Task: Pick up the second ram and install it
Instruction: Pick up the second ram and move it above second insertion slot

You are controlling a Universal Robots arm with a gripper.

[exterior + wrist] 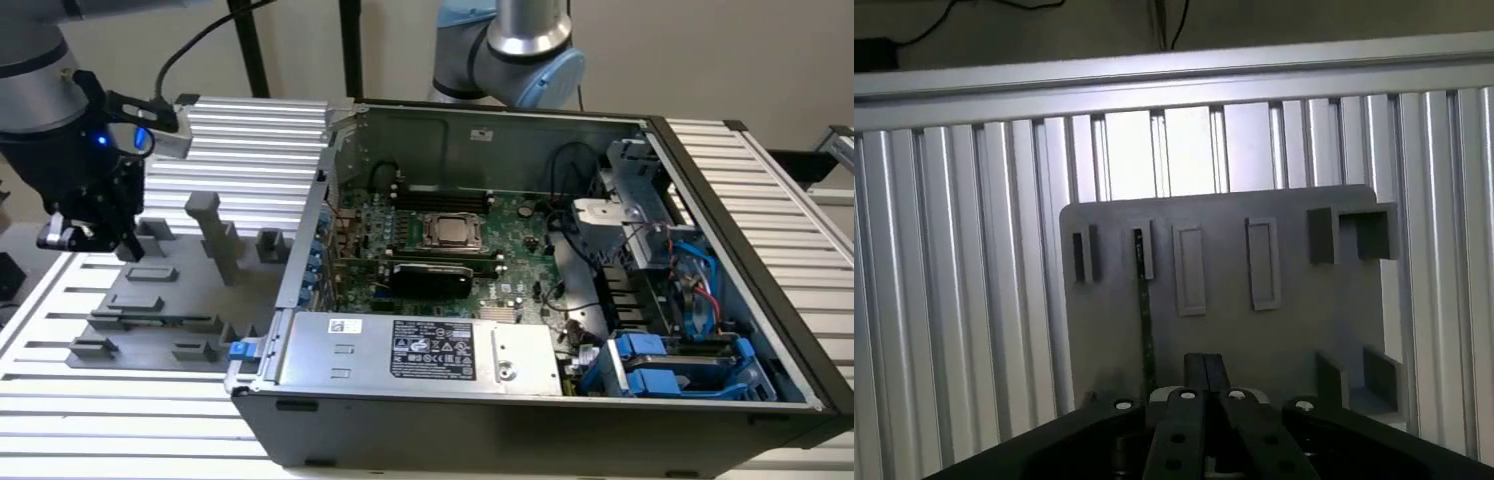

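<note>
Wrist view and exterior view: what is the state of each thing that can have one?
Gripper: shut, holding nothing.
Memory stick: standing on edge in a slot of the gray fixture plate, not held.
Computer case: open, motherboard exposed.

Silver-grey tubular arm (27, 90) with a pale blue joint cap (567, 70) at the elbow. Black wrist (80, 170) marked by a small blue light (100, 138); grey box (160, 125) mounted alongside, fed by a looping black cable (200, 40). Matte black pincer (1204, 365), angular, studded with round silver screws (1122, 405).
</note>
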